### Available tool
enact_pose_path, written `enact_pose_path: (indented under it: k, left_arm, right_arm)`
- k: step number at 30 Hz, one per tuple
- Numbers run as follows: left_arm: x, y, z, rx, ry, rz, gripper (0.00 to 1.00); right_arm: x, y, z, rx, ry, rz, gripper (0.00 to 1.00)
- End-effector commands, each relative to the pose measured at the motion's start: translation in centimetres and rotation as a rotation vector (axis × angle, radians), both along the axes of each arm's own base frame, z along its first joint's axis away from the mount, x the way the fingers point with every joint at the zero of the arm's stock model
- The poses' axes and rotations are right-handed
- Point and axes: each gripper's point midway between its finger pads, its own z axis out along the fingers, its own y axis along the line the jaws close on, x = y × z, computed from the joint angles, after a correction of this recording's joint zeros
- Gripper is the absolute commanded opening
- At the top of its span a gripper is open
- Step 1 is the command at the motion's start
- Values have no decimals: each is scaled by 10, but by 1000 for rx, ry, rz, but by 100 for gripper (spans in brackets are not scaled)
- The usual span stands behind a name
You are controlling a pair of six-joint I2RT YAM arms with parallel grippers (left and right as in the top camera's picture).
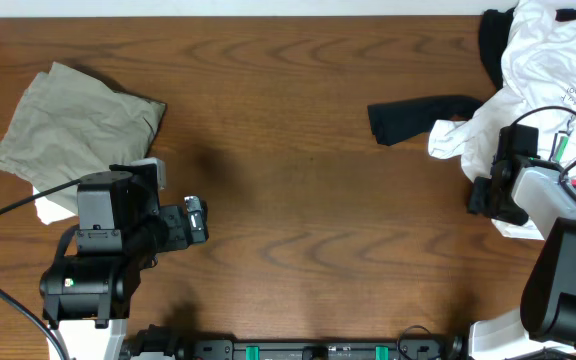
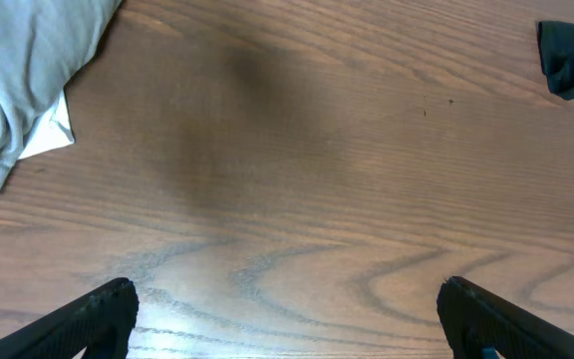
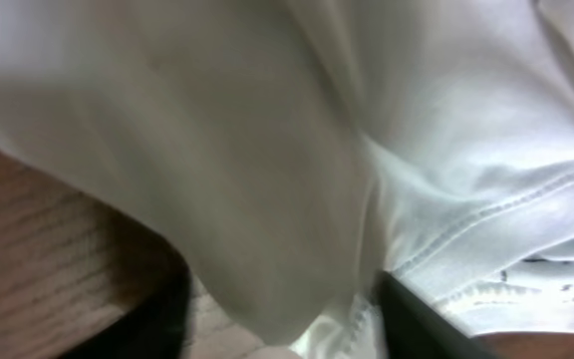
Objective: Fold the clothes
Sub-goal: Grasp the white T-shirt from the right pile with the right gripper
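The clothes lie in a heap at the right of the table, topped by a crumpled white T-shirt [image 1: 548, 70] with a small green mark. My right gripper [image 1: 486, 195] is at the heap's lower left edge. In the right wrist view a fold of the white T-shirt [image 3: 267, 150] hangs between its fingers, filling most of the gap of the right gripper [image 3: 287, 324]. A sliver of table shows beside the left finger [image 3: 157, 319], and the blur hides whether the cloth is pinched. My left gripper [image 1: 200, 218] hovers open over bare wood with nothing between the fingers of the left gripper [image 2: 287, 319].
A folded khaki garment [image 1: 78, 125] lies at the far left on a white piece [image 1: 53, 208], and its corner shows in the left wrist view [image 2: 18, 70]. A black garment [image 1: 418, 115] stretches left from the heap. Another dark cloth [image 1: 493, 40] sits at the back right.
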Motion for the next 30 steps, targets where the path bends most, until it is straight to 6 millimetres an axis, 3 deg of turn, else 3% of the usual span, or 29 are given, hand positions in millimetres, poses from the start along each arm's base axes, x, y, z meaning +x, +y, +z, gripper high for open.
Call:
enact_pose_path:
  k: [1,3,4,7,10,14,16,18,21,25,30]
  left_arm:
    - [1,-3,7,1,-20,-23,98]
    - [1,-3,7,2,-20,-23,98]
    - [1,-3,7,2,-20,-23,98]
    - [1,-3,7,1,-20,-23,98]
    - [1,-3,7,2,-21,-23,98]
    - [1,-3,7,1,-21,-23,98]
    - [1,-3,7,1,-21,-23,98]
    - [1,-3,7,2,-21,-23,98]
    - [2,-3,8,2,-25,-23,98]
    - [2,-3,8,1,-24,-23,98]
    - [2,-3,8,2,-25,-23,98]
  right_arm:
    - [0,-8,-3,-18,1,-31,28]
    - [2,-7,0,-18,-13,-30,6]
    - [4,-8,2,-18,-22,-29,1]
    - [13,-3,16,2,-72,-19,1]
    - [38,13,53,70,-193,52,1]
    - [77,50,151,157,-440,241,1]
    - [89,82,216,206,-591,389,1]
    - [90,120,276,256,-731,542,1]
    - [70,188,350,320,-892,777,1]
    - [38,255,374,420,-929,973,1]
    - [-1,338,360,577,-843,1204,1]
